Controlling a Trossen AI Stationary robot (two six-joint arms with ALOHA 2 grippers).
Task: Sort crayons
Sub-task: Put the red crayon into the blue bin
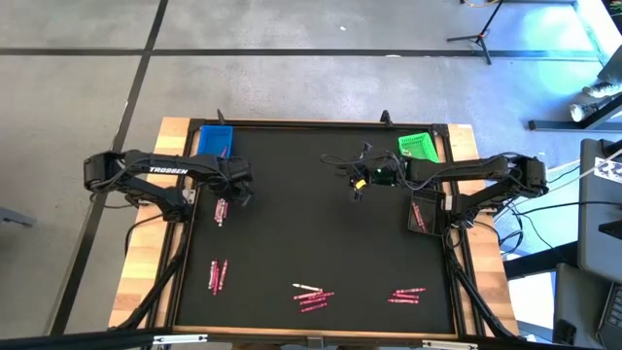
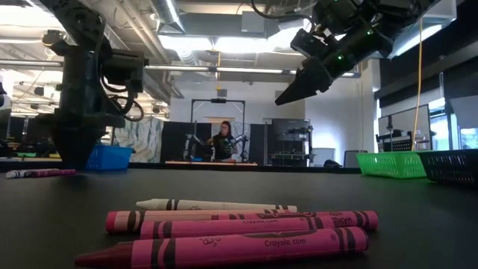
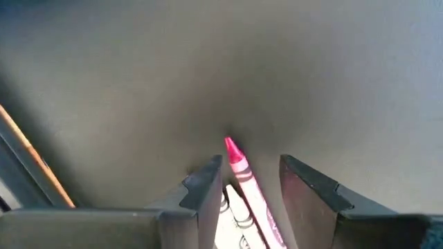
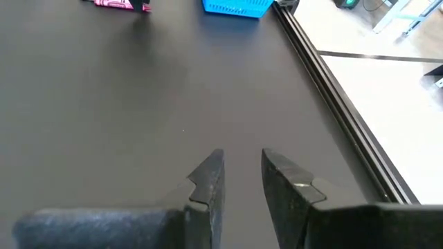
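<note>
The left gripper (image 3: 250, 181) is down on the worktop (image 1: 321, 224) near the blue tray (image 1: 215, 139), jaws spread around a pink crayon (image 3: 242, 173) – placed to pinch it, though not yet clamped. The right gripper (image 4: 242, 173) hangs raised and empty, jaws slightly parted, near the green tray (image 1: 419, 147) – other crayons (image 1: 312, 297) lie along the front edge.

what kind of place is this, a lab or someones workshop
Most likely a robotics lab or shared test space. The low view shows an open hall with exposed ceiling ducts, a person at another robot rig in the background, and the high view shows a tripod on bare concrete floor beside the table.
</note>
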